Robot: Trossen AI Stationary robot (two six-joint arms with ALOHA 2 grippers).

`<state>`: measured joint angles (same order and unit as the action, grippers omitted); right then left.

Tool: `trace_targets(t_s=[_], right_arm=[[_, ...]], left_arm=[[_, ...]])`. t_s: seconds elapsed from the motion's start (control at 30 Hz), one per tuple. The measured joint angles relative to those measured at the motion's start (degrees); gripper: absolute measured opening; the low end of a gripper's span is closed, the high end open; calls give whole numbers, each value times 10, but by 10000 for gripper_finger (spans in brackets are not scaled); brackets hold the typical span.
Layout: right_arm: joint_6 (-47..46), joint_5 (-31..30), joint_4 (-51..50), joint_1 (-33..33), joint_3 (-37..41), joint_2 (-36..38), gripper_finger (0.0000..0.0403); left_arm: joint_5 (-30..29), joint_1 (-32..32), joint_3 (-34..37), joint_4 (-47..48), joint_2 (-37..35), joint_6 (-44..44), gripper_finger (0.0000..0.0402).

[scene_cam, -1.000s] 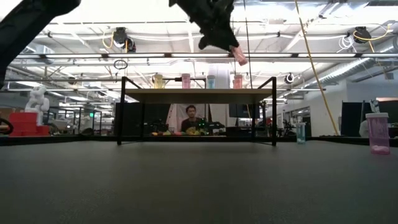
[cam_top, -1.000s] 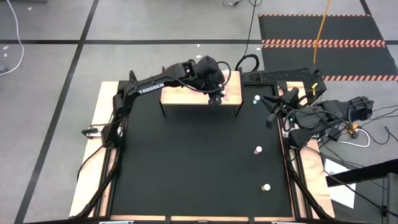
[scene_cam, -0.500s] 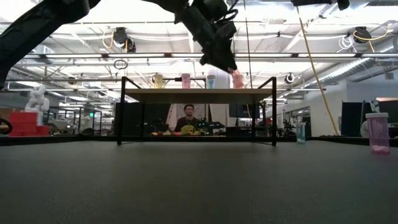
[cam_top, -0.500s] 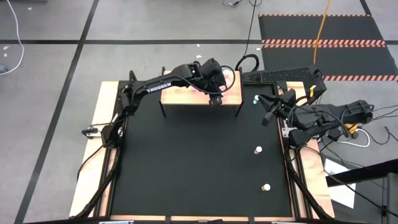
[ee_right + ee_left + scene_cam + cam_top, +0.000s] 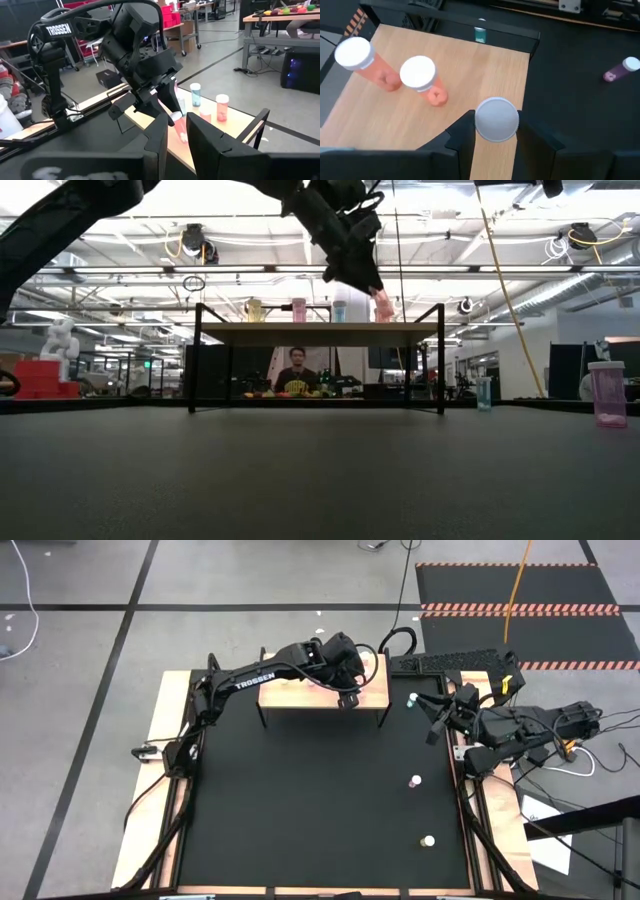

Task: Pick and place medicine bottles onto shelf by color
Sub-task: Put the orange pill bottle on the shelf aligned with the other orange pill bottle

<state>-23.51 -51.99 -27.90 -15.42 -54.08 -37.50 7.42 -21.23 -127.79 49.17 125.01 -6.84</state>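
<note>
Between left tool's [image 5: 495, 137] fingers, bottle [image 5: 496, 119]

The shelf [image 5: 485, 65] is light wood on black legs. Two bottles [image 5: 427, 82] on it are pink-orange with white caps; a teal bottle [image 5: 480, 34] stands at its far edge. A purple-pink bottle [image 5: 620, 70] stands on the black table [image 5: 300, 810].

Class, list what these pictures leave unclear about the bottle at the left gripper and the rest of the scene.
- Left wrist view: the bottle between the left gripper fingers shows only its white cap; body colour hidden.
- High view: the arm covers much of the shelf; bottles there hidden.
- High view: right gripper too small to judge.
- Low view: whether the bottle touches the shelf is unclear.
</note>
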Motion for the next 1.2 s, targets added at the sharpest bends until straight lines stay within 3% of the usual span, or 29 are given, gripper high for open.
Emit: trace_targets(t_s=[0.2,0.6,1.2], right_arm=[[5,13,-3,0,0,0,63],[-17,57,-2,0,0,3,63],[-48,67,11,0,0,2,63]], left_arm=[[0,0,0,-42,18,10,136],[-15,9,0,-23,16,14,136],[-60,22,0,20,-5,3,136]])
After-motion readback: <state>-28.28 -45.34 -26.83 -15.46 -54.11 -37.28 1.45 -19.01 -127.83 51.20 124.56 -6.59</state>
